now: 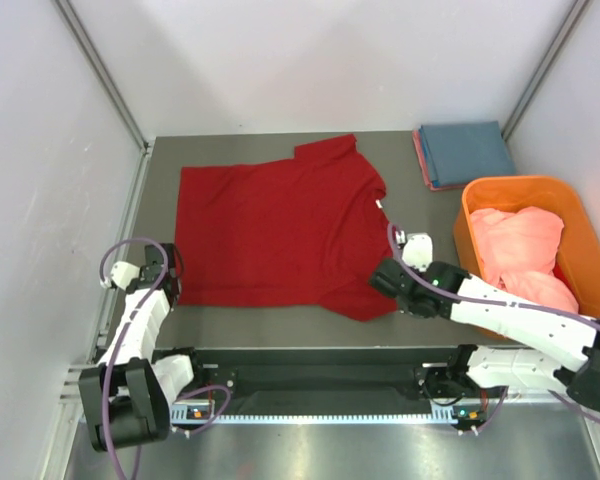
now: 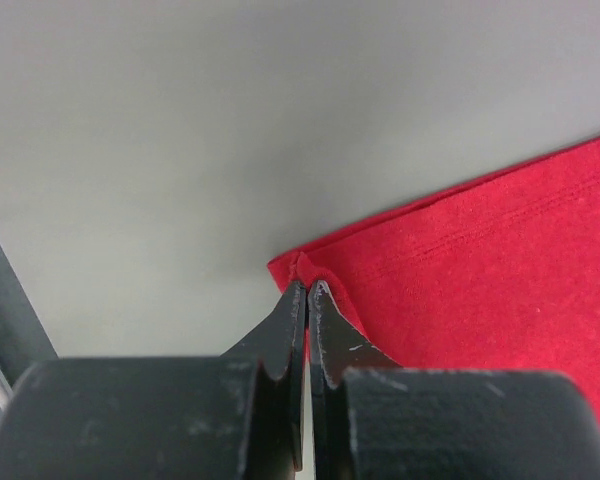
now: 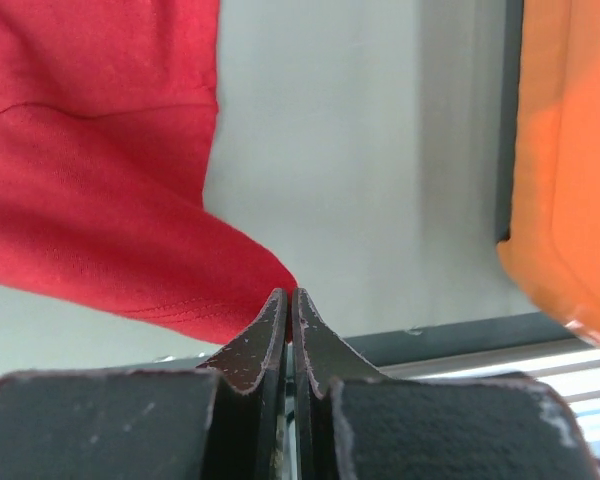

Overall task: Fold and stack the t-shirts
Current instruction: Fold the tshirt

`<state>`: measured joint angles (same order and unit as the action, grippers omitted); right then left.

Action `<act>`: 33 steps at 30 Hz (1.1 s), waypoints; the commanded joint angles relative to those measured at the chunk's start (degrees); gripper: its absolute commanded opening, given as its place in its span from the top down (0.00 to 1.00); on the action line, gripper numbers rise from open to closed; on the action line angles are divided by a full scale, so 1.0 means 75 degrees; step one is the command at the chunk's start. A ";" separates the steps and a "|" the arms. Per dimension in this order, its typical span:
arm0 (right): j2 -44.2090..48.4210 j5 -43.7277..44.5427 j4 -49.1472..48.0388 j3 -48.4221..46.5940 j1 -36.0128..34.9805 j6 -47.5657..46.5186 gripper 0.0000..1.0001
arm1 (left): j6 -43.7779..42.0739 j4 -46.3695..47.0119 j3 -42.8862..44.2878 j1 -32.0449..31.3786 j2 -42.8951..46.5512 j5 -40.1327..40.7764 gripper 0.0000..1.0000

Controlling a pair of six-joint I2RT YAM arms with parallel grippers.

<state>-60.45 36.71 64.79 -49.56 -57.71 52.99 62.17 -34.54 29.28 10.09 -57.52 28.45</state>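
While the red t-shirt [image 1: 275, 235] lies spread flat on the table [image 1: 280, 328], the left gripper [image 2: 307, 292] is pinched shut on its near hem corner. The right gripper [image 3: 288, 297] is closed on the tip of the near sleeve. Each pinch takes only the very edge of the cloth, so a lift could let a corner slip out and fall crooked. Uneven pulling between the arms would likely skew the fold. The right arm also works close to the orange tub [image 1: 520, 185] and could bump its rim.
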 commanded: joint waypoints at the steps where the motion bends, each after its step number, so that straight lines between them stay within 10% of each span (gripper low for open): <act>1: -0.0389 0.0624 -0.0352 -0.0505 -0.0075 -0.0677 1.00 | -0.0191 0.0386 0.0362 0.0026 -0.0229 0.0391 1.00; 33: -0.2967 -0.0171 -0.3272 -0.2414 0.2363 -0.5694 1.00 | -0.0578 0.1300 0.1873 -0.0138 -0.2208 0.0122 1.00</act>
<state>-80.44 36.07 43.48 -63.40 -41.41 15.53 58.39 -29.50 40.07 9.61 -72.05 29.36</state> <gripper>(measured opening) 0.008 0.015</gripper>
